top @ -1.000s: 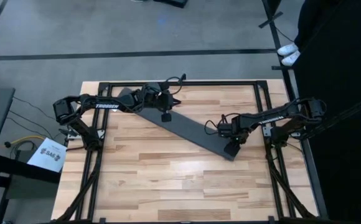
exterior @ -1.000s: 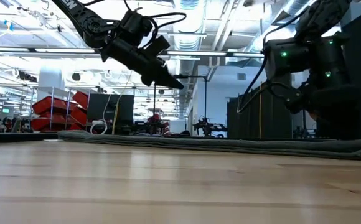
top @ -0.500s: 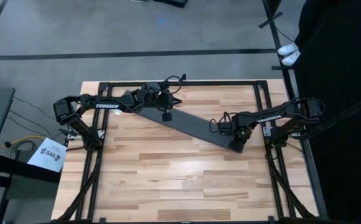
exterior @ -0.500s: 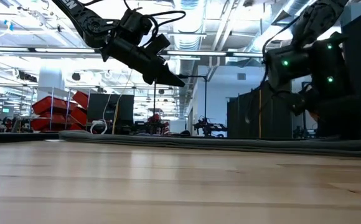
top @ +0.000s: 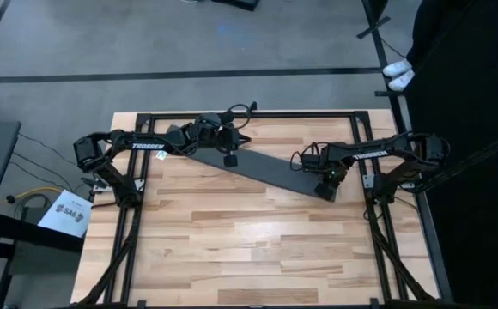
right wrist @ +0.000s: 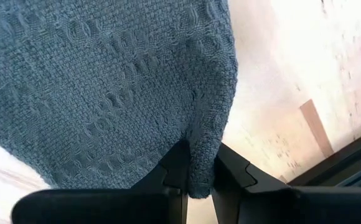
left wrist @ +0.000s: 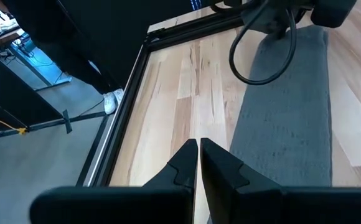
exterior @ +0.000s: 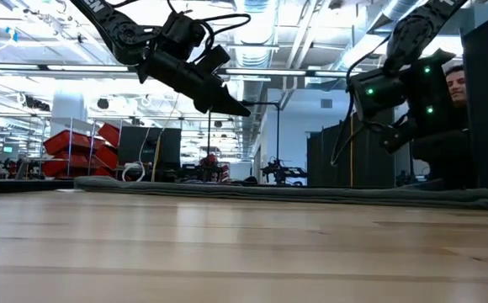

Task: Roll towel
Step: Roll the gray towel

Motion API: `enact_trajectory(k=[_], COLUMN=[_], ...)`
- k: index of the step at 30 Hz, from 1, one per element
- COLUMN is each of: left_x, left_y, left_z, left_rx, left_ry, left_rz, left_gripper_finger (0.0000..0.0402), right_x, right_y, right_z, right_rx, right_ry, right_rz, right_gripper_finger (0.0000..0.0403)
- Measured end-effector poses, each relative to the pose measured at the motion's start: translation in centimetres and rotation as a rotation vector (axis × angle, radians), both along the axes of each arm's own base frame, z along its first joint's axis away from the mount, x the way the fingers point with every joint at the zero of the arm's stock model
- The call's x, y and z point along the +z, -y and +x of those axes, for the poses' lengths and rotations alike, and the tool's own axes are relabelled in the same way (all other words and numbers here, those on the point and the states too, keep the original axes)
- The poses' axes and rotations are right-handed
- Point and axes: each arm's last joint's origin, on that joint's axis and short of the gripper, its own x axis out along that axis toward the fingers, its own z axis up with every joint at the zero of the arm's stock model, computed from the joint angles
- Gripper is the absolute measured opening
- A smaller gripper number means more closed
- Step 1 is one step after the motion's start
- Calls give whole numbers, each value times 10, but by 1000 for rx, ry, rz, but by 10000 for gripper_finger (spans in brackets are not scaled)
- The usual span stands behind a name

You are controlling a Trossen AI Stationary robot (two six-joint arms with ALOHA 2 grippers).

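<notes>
One towel (top: 266,172) on the table (top: 232,249), my two grippers: left (top: 229,160) over its far end, right (top: 324,190) pinching its near end. One person (exterior: 456,84) behind the table.

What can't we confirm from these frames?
- Towel label tag: not readable in any view; too small from the high view.
- Towel's end under the left gripper: covered by the arm in the high view.
- How much cloth the right gripper pinches: the right wrist view shows only an edge fold; in the low view the towel lies edge-on.
</notes>
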Motion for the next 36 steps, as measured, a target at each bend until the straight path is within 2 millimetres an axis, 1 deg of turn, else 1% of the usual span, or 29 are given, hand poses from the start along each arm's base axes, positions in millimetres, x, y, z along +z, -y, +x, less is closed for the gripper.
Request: enact_trajectory(k=[10,12,15,16,18,20,22,24,26,28,29,31,32,34,36], left_x=[0,1,-3,-5,-12,-22,-33,-36,-41,-53,-57,-64,-64,-68,-78], left_y=[2,4,9,9,10,10,9,11,14,17,18,18,17,18,20], left_z=[1,2,10,14,32,49,68,86,106,122,130,142,148,156,162], left_rx=[-16,-64,-210,-238,-259,-241,-228,-246,-280,-308,-315,-320,-320,-322,-328], left_ry=[-1,3,63,97,187,197,163,117,36,-76,-106,-141,-133,-129,-145], left_rz=[24,32,25,20,31,45,27,-18,-33,-55,-61,-79,-80,-84,-96], left_gripper_finger=[6,6,6,6,6,6,6,6,6,6,6,6,6,6,6], right_x=[0,0,0,0,0,1,1,1,1,1,1,1,1,2,1], right_y=[10,12,15,15,15,16,15,14,13,13,13,13,13,13,13], right_z=[-2,-2,-2,-2,-2,-1,0,0,0,1,1,1,1,1,1], right_rx=[10,14,22,25,30,31,34,43,47,49,49,49,49,49,49], right_ry=[11,17,22,24,24,27,30,28,29,28,30,30,31,30,32], right_rz=[12,11,12,13,13,9,6,5,4,4,4,4,4,4,3], right_gripper_finger=[33,33,33,33,33,33,33,33,33,33,33,33,33,33,33])
